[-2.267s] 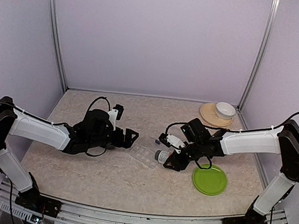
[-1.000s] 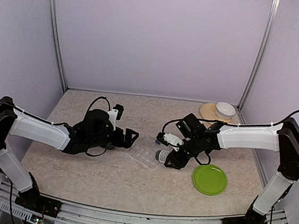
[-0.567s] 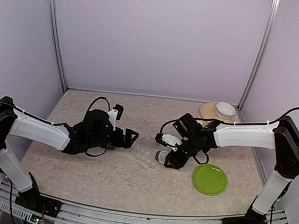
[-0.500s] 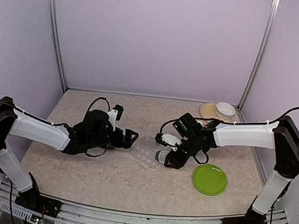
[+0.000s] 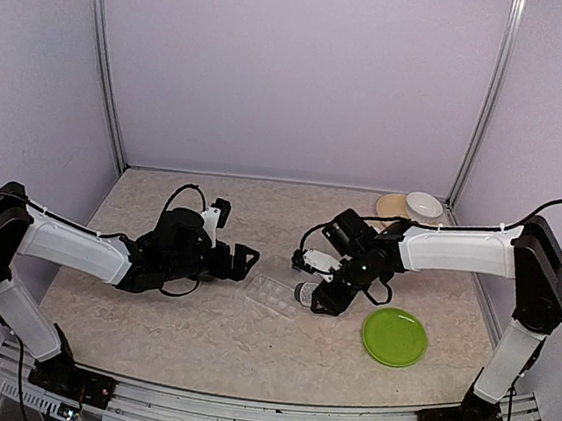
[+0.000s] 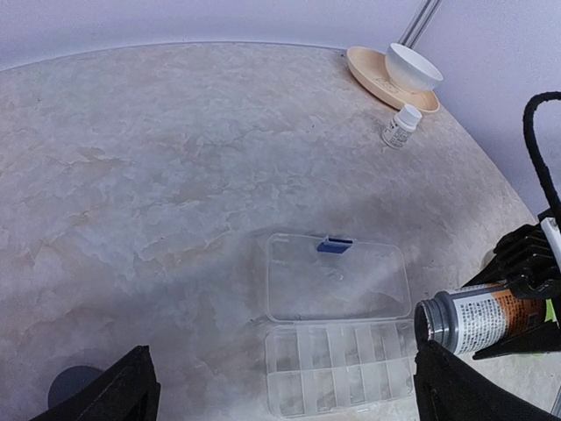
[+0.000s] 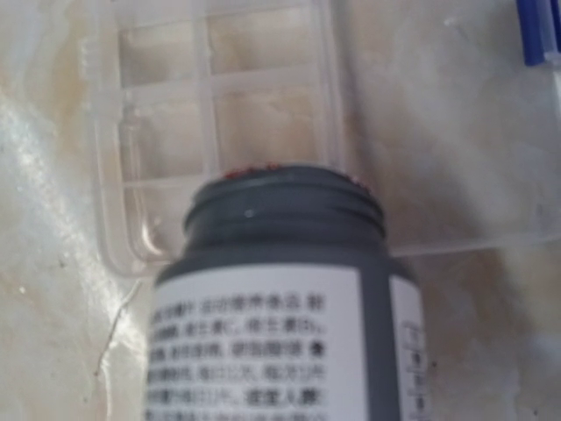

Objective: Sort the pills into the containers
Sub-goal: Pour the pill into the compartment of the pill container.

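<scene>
The containers are a clear pill organiser [image 6: 342,368] lying open on the table, its lid [image 6: 337,276] with a blue latch [image 6: 336,246] folded back. The compartments [image 7: 219,114] look bare. My right gripper [image 5: 319,291] is shut on an uncapped pill bottle [image 5: 304,293] with a white label, tipped on its side with its mouth [image 7: 285,189] over the organiser's end [image 5: 272,292]. Small red bits, perhaps pills [image 7: 250,172], show at the rim. In the left wrist view the bottle [image 6: 473,317] is at the right. My left gripper [image 5: 241,257] hovers open, left of the organiser, holding nothing.
A green plate [image 5: 394,336] lies right of the right gripper. A white bowl [image 6: 414,66] sits on a tan plate [image 6: 364,70] at the back right, with a small white bottle [image 6: 401,127] in front of it. A dark round thing [image 6: 74,386] lies near my left finger.
My right gripper has turned a little, keeping the bottle's mouth roughly where it was over the organiser. The left arm has stayed still.
</scene>
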`<action>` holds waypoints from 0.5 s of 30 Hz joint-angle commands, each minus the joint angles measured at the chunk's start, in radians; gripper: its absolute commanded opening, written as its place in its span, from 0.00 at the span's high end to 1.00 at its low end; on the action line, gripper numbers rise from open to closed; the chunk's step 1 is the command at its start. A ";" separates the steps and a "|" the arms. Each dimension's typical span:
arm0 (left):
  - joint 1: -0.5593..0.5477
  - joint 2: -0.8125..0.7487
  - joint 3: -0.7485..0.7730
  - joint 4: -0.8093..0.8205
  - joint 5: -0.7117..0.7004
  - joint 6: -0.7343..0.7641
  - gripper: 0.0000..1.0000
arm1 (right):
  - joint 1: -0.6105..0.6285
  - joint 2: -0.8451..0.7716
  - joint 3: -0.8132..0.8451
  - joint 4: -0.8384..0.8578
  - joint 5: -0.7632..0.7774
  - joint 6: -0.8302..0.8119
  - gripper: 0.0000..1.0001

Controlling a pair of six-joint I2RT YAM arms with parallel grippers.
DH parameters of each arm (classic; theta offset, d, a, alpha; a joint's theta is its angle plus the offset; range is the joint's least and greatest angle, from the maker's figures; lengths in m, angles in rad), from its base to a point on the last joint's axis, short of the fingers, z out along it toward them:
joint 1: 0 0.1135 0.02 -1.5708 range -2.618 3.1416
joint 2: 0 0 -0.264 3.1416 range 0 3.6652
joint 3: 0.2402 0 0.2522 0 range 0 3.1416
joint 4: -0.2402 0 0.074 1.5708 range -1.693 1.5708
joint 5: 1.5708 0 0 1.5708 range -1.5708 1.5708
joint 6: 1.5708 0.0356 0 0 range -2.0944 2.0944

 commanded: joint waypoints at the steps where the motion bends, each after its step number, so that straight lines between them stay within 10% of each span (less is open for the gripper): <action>1: -0.002 -0.021 -0.015 0.031 0.009 -0.008 0.01 | 0.016 0.018 0.030 -0.042 0.010 -0.011 1.00; 15: 0.000 -0.023 -0.022 0.036 0.009 -0.011 0.01 | 0.018 0.019 0.052 -0.078 0.014 -0.016 1.00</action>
